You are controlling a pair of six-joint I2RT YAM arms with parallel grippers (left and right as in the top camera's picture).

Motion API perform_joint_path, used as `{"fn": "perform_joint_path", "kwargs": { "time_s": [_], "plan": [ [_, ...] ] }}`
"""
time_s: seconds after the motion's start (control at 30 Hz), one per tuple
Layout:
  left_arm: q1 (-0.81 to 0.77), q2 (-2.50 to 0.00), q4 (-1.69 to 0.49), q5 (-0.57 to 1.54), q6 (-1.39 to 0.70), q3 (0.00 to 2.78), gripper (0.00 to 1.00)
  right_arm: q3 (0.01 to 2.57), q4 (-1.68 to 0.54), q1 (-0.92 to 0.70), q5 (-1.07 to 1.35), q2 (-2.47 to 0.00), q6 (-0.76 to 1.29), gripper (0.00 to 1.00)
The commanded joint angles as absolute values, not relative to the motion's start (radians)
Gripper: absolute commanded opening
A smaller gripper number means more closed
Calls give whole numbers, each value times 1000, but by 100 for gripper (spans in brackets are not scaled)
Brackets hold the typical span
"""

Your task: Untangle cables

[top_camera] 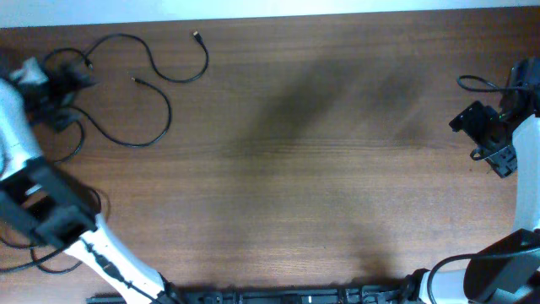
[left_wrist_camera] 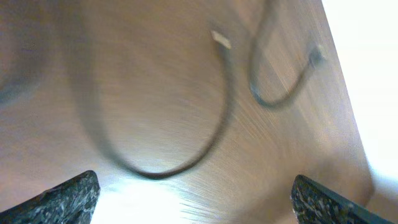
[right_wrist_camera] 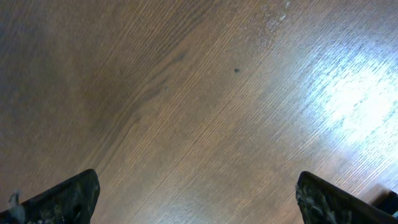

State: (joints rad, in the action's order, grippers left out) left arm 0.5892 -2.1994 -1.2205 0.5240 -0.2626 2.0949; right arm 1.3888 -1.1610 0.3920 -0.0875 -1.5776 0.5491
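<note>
Bench: dark brown wood [top_camera: 295, 211] with fine grain, filling nearly the whole overhead frame; soft darker shadows cross its upper middle.
Room: only a pale strip [top_camera: 337, 7] shows, past the bench's far edge along the top of the frame.
Light: bright glare on the wood at the lower left of the left wrist view and at the right of the right wrist view.
Cables: thin black cables [top_camera: 170, 111] lie as loose, looping strands flat on the bench at the upper left of the frame; they appear blurred in the left wrist view [left_wrist_camera: 214, 137].
Left hand: the left hand [top_camera: 67, 82] sits at the upper left beside the strands, its fingers [left_wrist_camera: 68, 198] spread wide and gripping nothing.
Right hand: the right hand [top_camera: 483, 139] is at the right edge, well apart from the cables, its fingers [right_wrist_camera: 339, 199] spread over bare wood.
</note>
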Motion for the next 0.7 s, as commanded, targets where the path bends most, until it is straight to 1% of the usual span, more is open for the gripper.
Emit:
{"fn": "perform_joint_path", "kwargs": {
  "time_s": [0.0,0.13,0.17,0.2,0.23,0.3,0.33,0.37,0.4,0.47,0.53,0.63,0.67],
  "plan": [
    [290,-2197,-1208,458,-177,2117,99,1393,-1163,393,-89,-1577,551,98],
    [22,-2197,-1205,300,-175,2117,99,1393,-1155,393,-89,-1577,551,99],
    [-57,-2197,-1216,299,-125,2117,99,1393,-1095,393,-89,-1577,558,99],
    [-108,-2185,-1215,290,-110,2117,99,1393,-1082,393,-39,-1577,558,98],
    [-134,-2156,-1210,287,-110,2117,99,1393,-1128,393,22,-1577,558,99],
    [-143,-2037,-1213,283,-110,2117,99,1393,-1164,394,189,-1577,529,99],
    [-143,-1961,-1219,242,-110,2117,99,1393,-1179,393,329,-1577,410,99],
    [-143,-1878,-1232,213,-110,2117,99,1393,-1198,390,411,-1568,345,98],
    [-143,-1812,-1255,208,-110,2117,99,1393,-1220,379,388,-1552,344,99],
    [-143,-1713,-1300,208,-110,2115,99,1393,-1268,337,372,-1489,279,99],
    [-143,-1634,-1343,160,-110,2115,99,1393,-1329,274,346,-1360,265,99],
    [-143,-1525,-1405,133,-110,2115,99,1393,-1399,170,314,-1068,265,99],
    [-143,-1514,-1406,133,-110,2115,99,1392,-1421,113,279,-933,266,99]
  ]
}}
